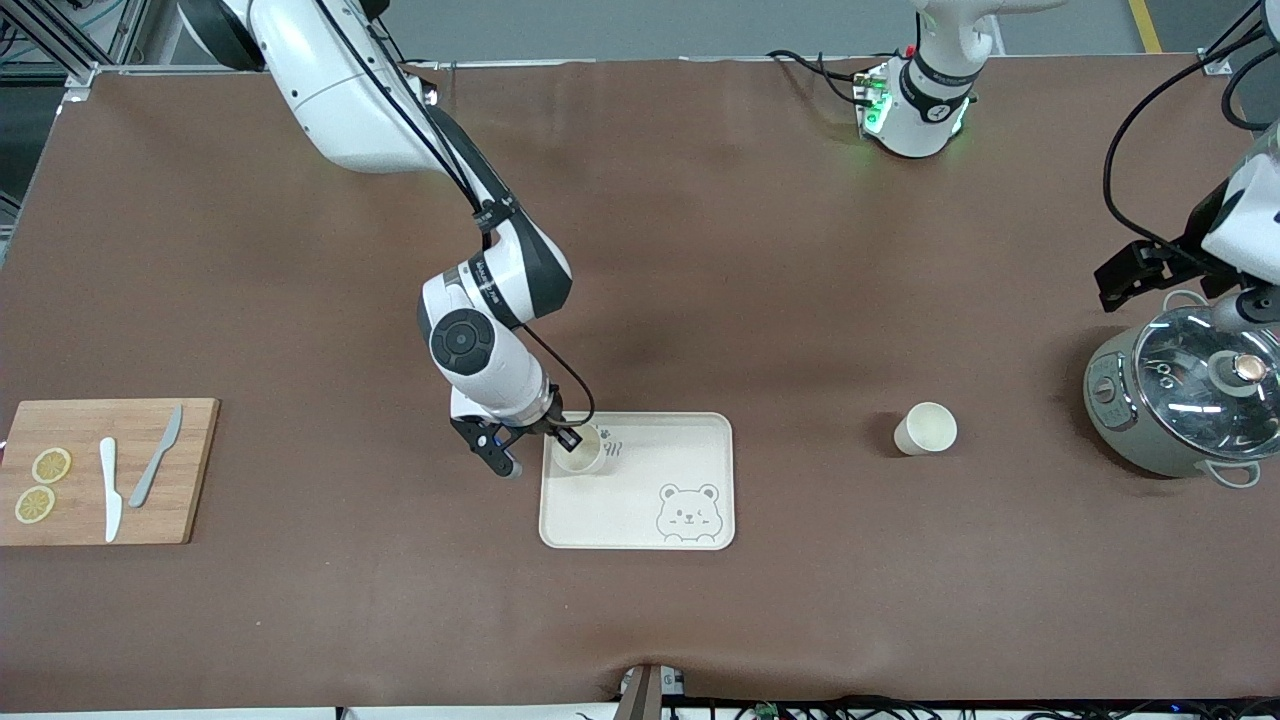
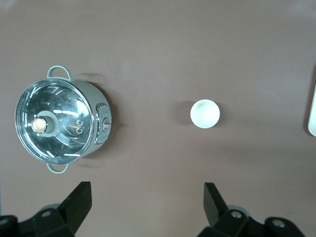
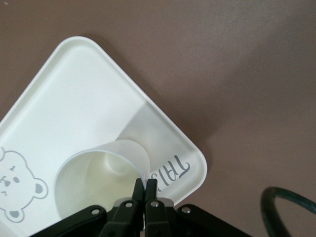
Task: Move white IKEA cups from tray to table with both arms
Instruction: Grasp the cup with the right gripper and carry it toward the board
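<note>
Because the right gripper (image 3: 144, 190) has pinched its fingers together on the thin rim of the cup on the tray (image 1: 581, 450), one finger inside the wall and one outside, the hold is narrow. This cup looks light, stiff and smooth, so I judge it may swing or slip in such a rim pinch; a slow, straight lift would suit it. It stands upright in the tray's (image 1: 640, 520) corner farthest from the front camera, toward the right arm's end, beside the grey lettering. The second cup (image 1: 925, 428) already stands upright on the table (image 1: 760, 250), well apart from the tray, between it and a lidded pot (image 1: 1180, 395). The left gripper (image 2: 145, 207) waits in the air with its fingers spread wide, holding nothing, over the bare table beside that pot. A cutting board (image 1: 105, 470) with knives and lemon slices lies near the table's edge at the right arm's end, leaving plenty of open brown sheet around the tray.
</note>
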Controlling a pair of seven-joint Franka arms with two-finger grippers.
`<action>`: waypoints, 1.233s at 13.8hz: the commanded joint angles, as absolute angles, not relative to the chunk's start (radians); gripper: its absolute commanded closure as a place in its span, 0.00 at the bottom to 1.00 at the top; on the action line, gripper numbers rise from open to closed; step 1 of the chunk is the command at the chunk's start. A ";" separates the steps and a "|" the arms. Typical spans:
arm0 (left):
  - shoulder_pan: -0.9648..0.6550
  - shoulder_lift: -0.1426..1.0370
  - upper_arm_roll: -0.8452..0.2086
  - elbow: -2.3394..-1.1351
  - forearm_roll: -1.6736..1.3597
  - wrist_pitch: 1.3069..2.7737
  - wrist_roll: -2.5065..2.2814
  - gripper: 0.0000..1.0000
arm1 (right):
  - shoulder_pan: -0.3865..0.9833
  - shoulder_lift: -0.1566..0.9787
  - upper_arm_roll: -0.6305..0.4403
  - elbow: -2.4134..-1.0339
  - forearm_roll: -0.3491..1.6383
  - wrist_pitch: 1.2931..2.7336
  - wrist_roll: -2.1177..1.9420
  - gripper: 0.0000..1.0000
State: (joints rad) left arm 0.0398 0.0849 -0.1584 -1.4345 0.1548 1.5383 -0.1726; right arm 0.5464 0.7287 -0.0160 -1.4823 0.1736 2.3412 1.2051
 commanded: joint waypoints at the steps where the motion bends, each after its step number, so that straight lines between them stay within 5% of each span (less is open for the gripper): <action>1: 0.046 0.031 -0.160 -1.456 0.092 1.510 -0.149 0.00 | 0.529 0.730 -0.012 -1.427 0.189 2.294 1.218 1.00; 8: -0.061 -0.092 -0.069 -1.603 0.049 1.520 -0.149 0.00 | 0.375 0.563 -0.017 -1.535 0.183 2.043 0.913 1.00; 17: -0.058 -0.081 -0.077 -1.592 0.009 1.520 -0.138 0.00 | 0.050 0.367 -0.023 -1.890 0.173 2.043 0.280 1.00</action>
State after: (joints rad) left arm -0.0566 -0.0686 -0.0839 -1.5813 0.0330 1.5142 -0.1613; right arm 0.1333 0.4283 -0.0398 -1.7895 0.1734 2.0222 0.4072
